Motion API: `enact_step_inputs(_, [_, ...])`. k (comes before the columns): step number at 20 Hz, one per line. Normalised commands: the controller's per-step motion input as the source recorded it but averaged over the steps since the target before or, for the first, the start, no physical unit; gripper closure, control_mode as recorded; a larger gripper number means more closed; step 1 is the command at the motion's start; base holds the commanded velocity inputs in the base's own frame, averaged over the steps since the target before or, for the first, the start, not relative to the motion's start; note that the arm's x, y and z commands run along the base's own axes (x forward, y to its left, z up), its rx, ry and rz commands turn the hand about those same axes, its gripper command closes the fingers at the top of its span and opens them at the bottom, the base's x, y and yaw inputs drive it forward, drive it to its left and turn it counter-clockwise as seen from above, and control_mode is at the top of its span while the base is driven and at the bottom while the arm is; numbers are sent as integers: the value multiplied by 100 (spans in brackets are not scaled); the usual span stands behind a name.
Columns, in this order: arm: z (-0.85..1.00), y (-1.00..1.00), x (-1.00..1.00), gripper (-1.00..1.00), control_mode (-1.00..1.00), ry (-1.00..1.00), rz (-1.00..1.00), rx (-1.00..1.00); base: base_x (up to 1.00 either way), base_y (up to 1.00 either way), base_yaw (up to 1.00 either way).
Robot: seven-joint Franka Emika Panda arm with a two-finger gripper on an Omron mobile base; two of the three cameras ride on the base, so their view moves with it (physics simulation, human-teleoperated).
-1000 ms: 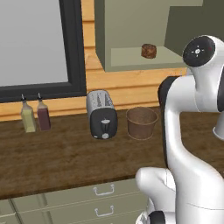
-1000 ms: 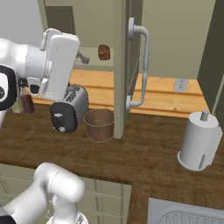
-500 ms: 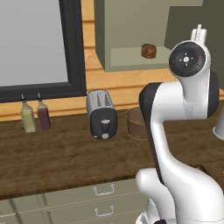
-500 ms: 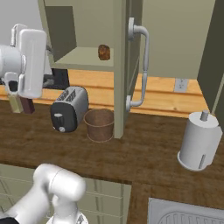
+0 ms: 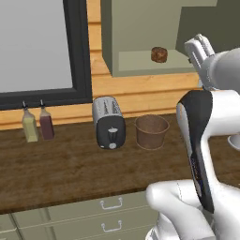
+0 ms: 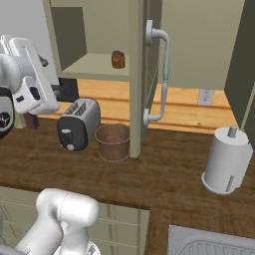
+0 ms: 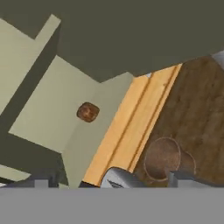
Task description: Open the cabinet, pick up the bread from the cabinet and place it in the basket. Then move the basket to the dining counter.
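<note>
— Where is the gripper [image 7: 109,181], and what is in it?

— Raised in front of the open cabinet [image 5: 140,63], about level with its shelf. The fingertips [image 7: 41,183] stand spread to their widest with nothing between them.

— And the bread [image 7: 88,112]?

— Ahead of the gripper, alone on the cabinet's pale shelf, back from the front edge with bare shelf all round it. In the right base view the bread [image 6: 118,59] sits near the swung-out door [image 6: 142,79]; the door stands edge-on, its long silver handle [image 6: 160,74] facing away from the hand.

— What lies below?

— The basket [image 5: 151,131] — upright, mouth open — on the wood countertop [image 5: 65,168], under the shelf's front edge and below the gripper. Just beside it, apart, a silver toaster [image 5: 109,122]. Past the toaster, two bottles [image 5: 37,124] by the wall, under a dark-framed window [image 5: 42,47].

— Anything beyond the door?

— A paper towel roll [image 6: 227,160] on its stand, well apart from the basket, with open countertop between.
</note>
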Motion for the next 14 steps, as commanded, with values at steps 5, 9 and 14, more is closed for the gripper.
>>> enact_step_inputs(5, [0, 0, -19, -100, -100, 22, 80, -47, 0, 0, 0])
enact_step_inputs(9, [2, 6, 0, -100, -100, 14, 61, -55, 0, 0, 0])
enact_step_inputs(14, [0, 15, 44, -100, -100, 0, 37, -47, 0, 0, 0])
